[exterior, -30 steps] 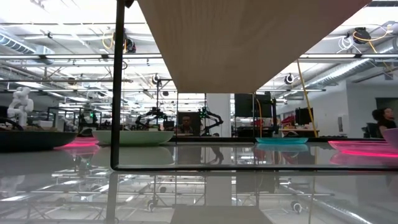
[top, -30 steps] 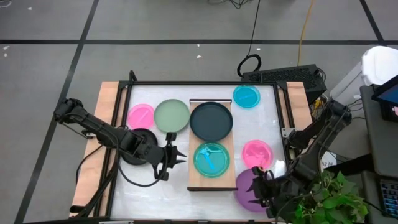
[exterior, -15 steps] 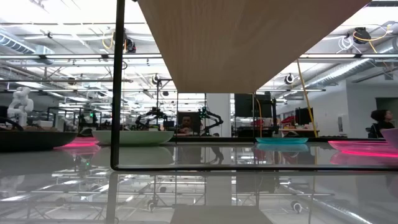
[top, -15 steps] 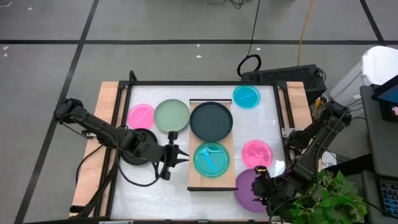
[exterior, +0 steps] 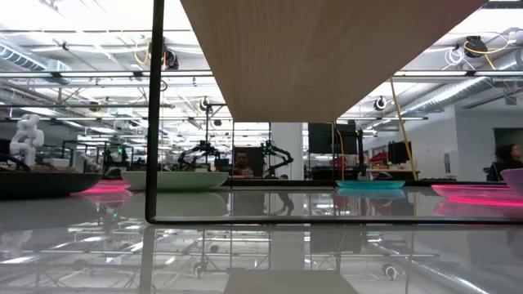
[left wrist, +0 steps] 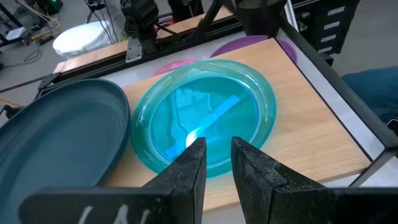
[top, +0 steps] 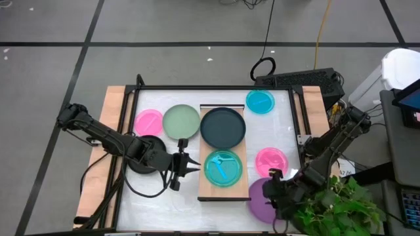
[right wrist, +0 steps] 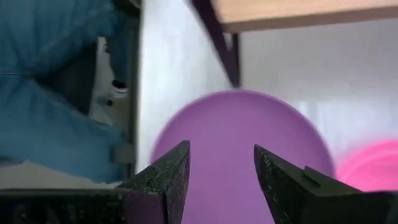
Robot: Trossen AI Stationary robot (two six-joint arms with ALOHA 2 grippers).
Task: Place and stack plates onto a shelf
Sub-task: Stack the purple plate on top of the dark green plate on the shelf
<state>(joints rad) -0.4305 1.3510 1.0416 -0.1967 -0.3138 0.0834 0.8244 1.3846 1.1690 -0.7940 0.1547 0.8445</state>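
Two plates already lie on your shelf: a black plate at its far end and a cyan plate nearer you. Your left gripper hovers just left of the shelf, jaws narrow and empty. Your right gripper hangs over the purple plate beside the shelf's near right corner, jaws part open.

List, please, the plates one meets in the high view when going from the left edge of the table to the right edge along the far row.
Pink plate → sage-green plate → black plate, which lies on the shelf → cyan-blue plate.
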